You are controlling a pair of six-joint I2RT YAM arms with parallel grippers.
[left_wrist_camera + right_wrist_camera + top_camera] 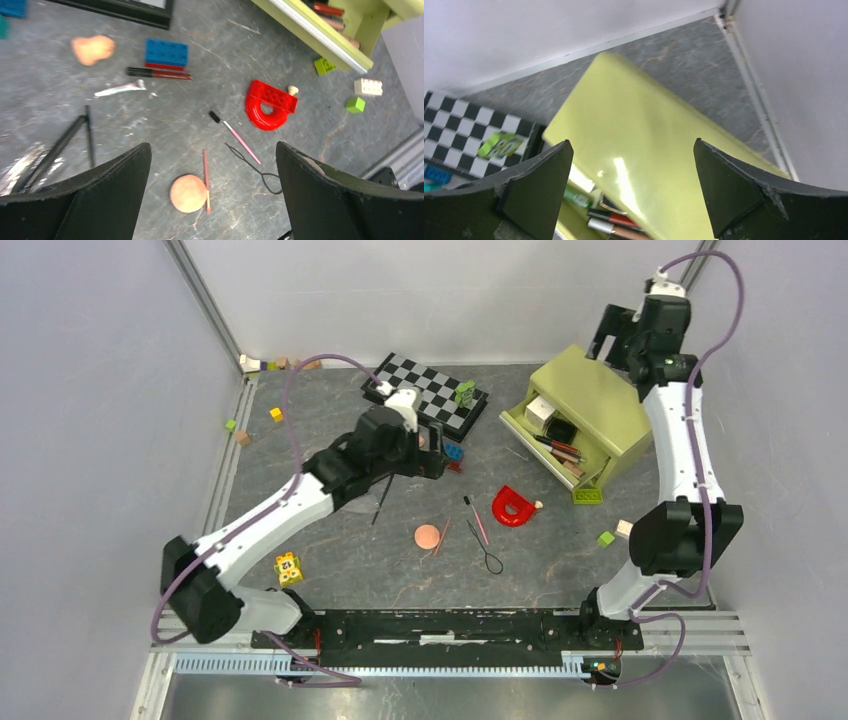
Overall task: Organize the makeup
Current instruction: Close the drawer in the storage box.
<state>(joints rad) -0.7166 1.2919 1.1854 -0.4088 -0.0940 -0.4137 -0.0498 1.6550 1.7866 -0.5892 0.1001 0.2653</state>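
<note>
Loose makeup lies on the grey table. A round peach puff [427, 536] [188, 193] touches a thin pink pencil [441, 537] [205, 179]; a pink-handled brush [476, 520] [236, 136] and a black wire loop [255, 167] lie to their right. A red-and-black pencil [159, 73], a white tube [120, 90], a peach sponge [93, 49] and black brushes [70, 140] lie farther back and left. My left gripper [432, 454] [212, 146] hangs open and empty above the puff. My right gripper [612, 345] [633, 144] is open over the green drawer box [590, 405] [639, 145].
The box's drawer [555, 448] [609, 220] is pulled out and holds pencils and small cosmetics. A red horseshoe piece [515, 506] [270, 105] lies right of the brush. A checkerboard [430, 385], a blue brick [166, 52] and scattered toy bricks [289, 568] sit around.
</note>
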